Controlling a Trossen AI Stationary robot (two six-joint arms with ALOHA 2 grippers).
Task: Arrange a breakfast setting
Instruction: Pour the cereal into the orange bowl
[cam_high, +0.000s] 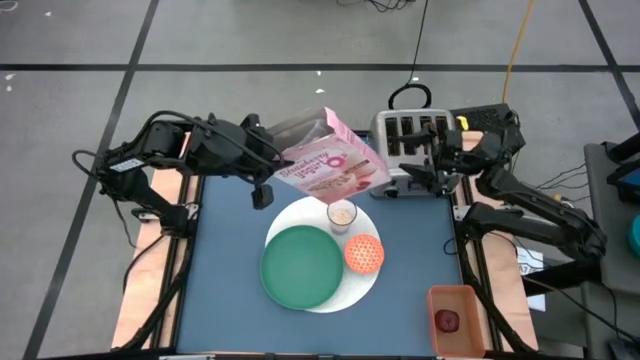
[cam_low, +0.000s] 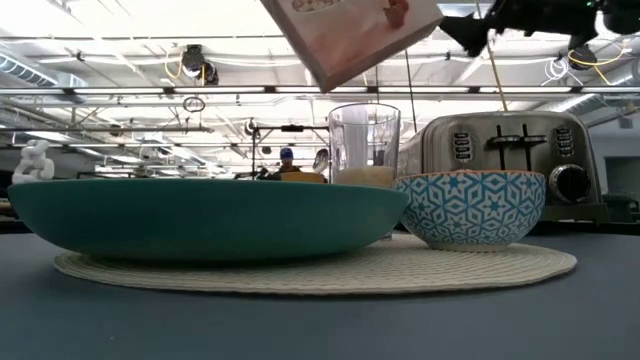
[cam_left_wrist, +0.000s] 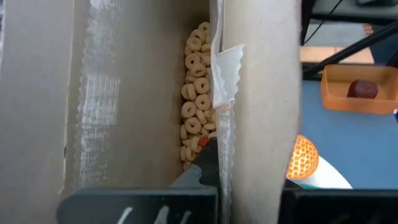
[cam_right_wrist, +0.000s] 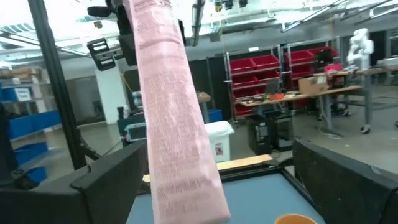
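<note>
Red shelving (cam_right_wrist: 258, 81); taped grey floor (cam_high: 250, 40)

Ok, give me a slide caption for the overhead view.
Left gripper tilts pink cereal box over small glass; open right gripper waits above the silver toaster.

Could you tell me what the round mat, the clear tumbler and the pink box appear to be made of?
Round white mat: woven fibre, judging by its ribbed coils. Clear tumbler: probably glass, transparent and glossy. Pink box: matte cardboard, brown inside, with a crinkled translucent liner.

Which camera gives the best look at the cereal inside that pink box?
The left wrist view: it looks straight into the open cereal box at the cereal rings. The high, low and right wrist views show mainly the box's printed outside, tilted above the glass.
</note>
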